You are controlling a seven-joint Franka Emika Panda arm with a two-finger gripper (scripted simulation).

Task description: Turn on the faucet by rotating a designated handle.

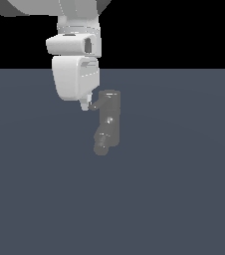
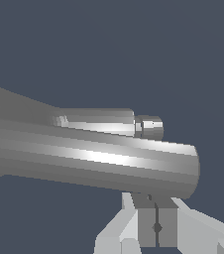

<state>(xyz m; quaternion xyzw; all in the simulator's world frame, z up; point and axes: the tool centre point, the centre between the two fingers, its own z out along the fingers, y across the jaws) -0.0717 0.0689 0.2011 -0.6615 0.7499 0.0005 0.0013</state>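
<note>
The faucet (image 1: 110, 115) is a dull-grey upright cylinder on the dark floor, with its stubby spout (image 1: 101, 144) angled out at the lower end. The handle (image 1: 95, 104) is a short rod sticking out of the cylinder's top toward the exterior view's left. My gripper (image 1: 85, 105) hangs from the white arm just left of the faucet, its tip touching the handle's free end. In the wrist view the handle fills the middle with the spout (image 2: 104, 121) behind it. My gripper (image 2: 156, 211) is shut, pads together, right at the handle's free end.
The flat blue-grey floor (image 1: 184, 199) stretches all around the faucet. The white arm's wrist and hand (image 1: 75, 74) stand above and to the exterior view's left of the faucet. Nothing else is in view.
</note>
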